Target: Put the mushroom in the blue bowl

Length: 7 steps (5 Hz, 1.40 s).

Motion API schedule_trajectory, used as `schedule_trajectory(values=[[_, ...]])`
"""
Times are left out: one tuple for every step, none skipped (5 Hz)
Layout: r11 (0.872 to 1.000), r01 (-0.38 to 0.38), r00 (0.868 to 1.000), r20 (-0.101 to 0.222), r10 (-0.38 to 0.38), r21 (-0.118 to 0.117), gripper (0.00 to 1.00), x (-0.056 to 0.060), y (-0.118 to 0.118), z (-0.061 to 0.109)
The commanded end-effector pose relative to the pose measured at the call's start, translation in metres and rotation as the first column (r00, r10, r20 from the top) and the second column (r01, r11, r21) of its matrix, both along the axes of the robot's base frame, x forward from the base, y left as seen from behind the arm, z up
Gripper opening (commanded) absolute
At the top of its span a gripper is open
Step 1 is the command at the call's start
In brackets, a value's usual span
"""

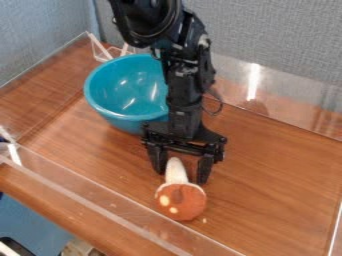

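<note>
Orange-brown spotted cap of the mushroom point(181, 200) faces the cam, low in frame at approx 6 o'clock of the table centre. Its cream stem runs up-frame toward 12 and its far end reaches in between the gripper point(185, 171) fingers, but most of the stem is visible. Mushroom lies on its side on the wood tabletop point(67, 120), not upright.

Gripper is directly over the stem end, pointing straight down, black fingers point(155, 165) spread wide, one each side of the stem at 9 and 3. Can't tell if the tips touch the stem or the table; nothing clamped, jaws wide apart.

Black arm point(181, 70) rises from the gripper toward 12, passing in front of the right edge of the blue bowl point(127, 95).

Bowl sits at approx 10-11 o'clock from the mushroom, well apart from it, upright, glossy turquoise; no object visible in the part of the inside that shows.

Clear acrylic wall point(80, 195) runs along the near edge of the table, w/ another clear panel point(287, 90) at the back right. Grey-blue fabric backdrop point(40, 30) behind at upper left.
</note>
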<state>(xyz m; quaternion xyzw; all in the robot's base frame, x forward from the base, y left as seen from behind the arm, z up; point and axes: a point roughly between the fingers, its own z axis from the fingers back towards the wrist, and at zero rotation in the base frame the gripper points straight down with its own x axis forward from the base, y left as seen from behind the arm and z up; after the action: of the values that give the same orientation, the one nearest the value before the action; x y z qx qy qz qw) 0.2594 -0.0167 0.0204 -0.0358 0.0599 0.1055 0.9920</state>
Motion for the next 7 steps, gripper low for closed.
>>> schedule_trajectory(values=[[1.0,-0.013,1.0,-0.002,0.013,-0.002,1.0,-0.0002,-0.0013,0.0015],[1.0,-0.029,0.999,-0.013,0.029,-0.002,1.0,-0.0014,-0.0012,0.0005],[0.999,-0.046,0.999,-0.024,0.046,-0.001,1.0,-0.0026,-0.0011,0.0],[0.998,-0.062,0.997,-0.035,0.062,0.001,1.0,-0.0038,-0.001,-0.0006],[0.997,-0.079,0.996,-0.046,0.079,0.004,1.0,-0.0048,-0.0008,-0.0009],[0.995,-0.095,0.994,-0.057,0.095,0.006,1.0,-0.0058,-0.0006,-0.0009],[0.994,-0.112,0.991,-0.067,0.112,0.009,1.0,-0.0068,-0.0004,-0.0012]])
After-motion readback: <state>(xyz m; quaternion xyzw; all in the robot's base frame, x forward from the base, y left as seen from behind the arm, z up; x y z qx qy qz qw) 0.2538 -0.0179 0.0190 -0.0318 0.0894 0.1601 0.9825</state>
